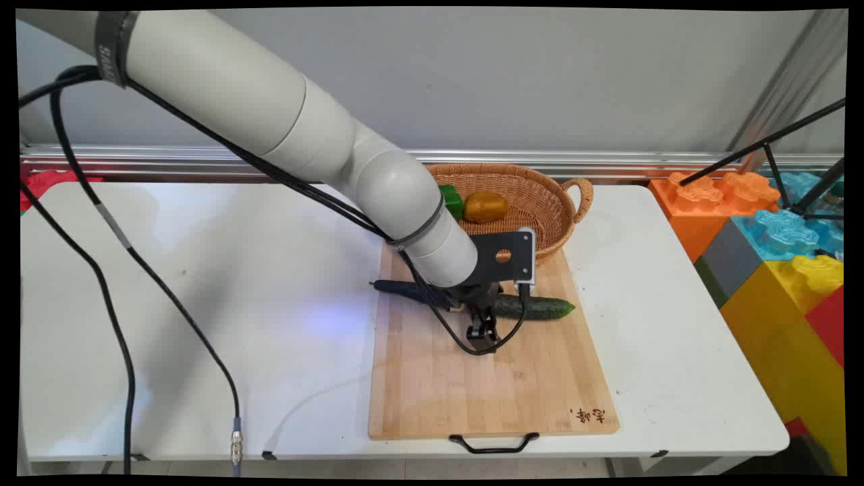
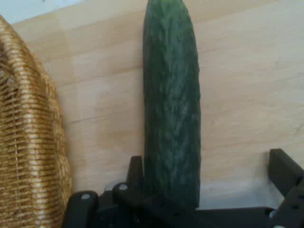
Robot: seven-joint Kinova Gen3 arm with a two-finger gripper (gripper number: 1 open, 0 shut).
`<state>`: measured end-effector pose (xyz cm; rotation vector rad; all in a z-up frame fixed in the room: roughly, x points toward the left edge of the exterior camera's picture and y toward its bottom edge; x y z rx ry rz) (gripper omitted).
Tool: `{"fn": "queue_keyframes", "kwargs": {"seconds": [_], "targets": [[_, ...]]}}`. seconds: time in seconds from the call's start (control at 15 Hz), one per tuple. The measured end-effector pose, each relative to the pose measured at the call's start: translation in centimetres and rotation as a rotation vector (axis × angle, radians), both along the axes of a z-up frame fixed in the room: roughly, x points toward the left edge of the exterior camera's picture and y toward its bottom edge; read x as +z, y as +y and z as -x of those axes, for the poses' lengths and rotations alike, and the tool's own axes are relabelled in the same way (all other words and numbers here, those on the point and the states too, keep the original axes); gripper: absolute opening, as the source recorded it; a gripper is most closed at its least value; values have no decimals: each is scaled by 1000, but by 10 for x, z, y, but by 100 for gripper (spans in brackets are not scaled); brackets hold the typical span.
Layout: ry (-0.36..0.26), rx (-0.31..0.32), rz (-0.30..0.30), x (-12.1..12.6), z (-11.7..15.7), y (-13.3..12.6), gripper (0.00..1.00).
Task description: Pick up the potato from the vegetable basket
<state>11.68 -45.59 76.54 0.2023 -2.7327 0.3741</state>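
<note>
The hand (image 2: 204, 183) stands spread wide, gripping nothing, astride the cucumber (image 2: 172, 104) lying on the cutting board (image 1: 472, 391) mid-frame, left finger (image 2: 135, 172) touching it.

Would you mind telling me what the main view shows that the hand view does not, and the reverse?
Only the main view shows the brown fruit and the green item in the basket, the white table, and the coloured blocks at right. Only the hand view shows the gripper open, one finger touching the cucumber, the other apart from it. Both show cucumber, cutting board and basket.
</note>
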Motion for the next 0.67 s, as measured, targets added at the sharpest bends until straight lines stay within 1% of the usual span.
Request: {"fn": "queue_keyframes", "kwargs": {"seconds": [0.33, 0.67], "targets": [[7, 10, -4, 0, 2, 2, 100], [30, 37, -3, 16, 5, 0, 100]]}}
